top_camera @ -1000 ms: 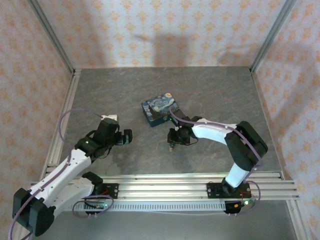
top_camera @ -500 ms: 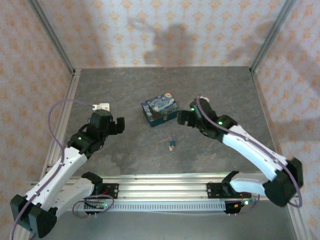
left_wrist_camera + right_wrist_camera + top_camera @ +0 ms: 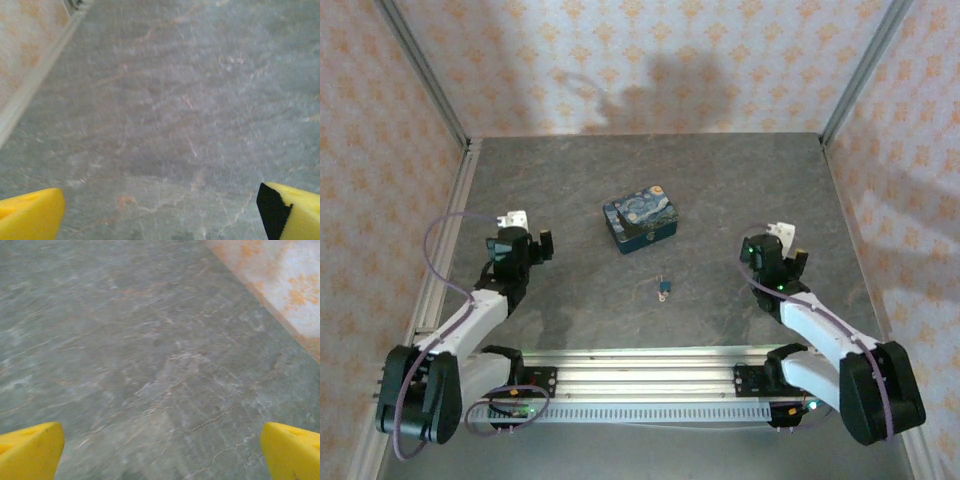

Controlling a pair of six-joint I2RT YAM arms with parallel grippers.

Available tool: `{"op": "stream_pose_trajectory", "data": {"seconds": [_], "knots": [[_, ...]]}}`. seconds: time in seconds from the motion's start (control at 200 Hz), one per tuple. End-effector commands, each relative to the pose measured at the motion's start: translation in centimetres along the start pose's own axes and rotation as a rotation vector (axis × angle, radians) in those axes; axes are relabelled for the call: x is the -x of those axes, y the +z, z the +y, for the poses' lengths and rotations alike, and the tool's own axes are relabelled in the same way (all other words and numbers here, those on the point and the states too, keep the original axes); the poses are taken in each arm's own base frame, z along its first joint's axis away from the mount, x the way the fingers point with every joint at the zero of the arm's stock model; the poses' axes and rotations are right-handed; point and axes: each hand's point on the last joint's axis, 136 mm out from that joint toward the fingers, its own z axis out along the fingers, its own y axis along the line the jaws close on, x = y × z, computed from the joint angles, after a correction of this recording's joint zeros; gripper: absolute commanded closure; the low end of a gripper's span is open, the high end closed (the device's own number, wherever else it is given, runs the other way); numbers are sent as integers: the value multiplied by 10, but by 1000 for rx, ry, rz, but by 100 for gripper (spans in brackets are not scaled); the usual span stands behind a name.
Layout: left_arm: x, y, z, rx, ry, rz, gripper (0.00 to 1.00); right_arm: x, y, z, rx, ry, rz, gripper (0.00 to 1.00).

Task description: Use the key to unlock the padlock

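You have the tiny dark-and-blue padlock (image 3: 663, 290) lying on the grey stone-look table (image 3: 570, 180), well apart from both grippers' yellow fingers (image 3: 30, 215), between the left gripper (image 3: 528, 232) and right gripper (image 3: 788, 243), both spread wide and holding nothing.
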Motion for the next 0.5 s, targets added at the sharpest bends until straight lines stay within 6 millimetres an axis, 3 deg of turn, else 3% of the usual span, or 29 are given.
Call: {"op": "stream_pose_trajectory", "data": {"seconds": [0.0,0.275,0.42,0.495], "knots": [[37,2,-7,-46,-47,-198,0,45,5,-10,-26,152,-227,1],[32,17,-13,-58,5,-268,0,49,29,-3,54,186,-282,1],[24,38,-23,-78,33,-218,0,39,48,-7,30,209,-276,1],[16,51,-27,-85,51,-185,0,37,52,1,63,184,-247,1]]}}
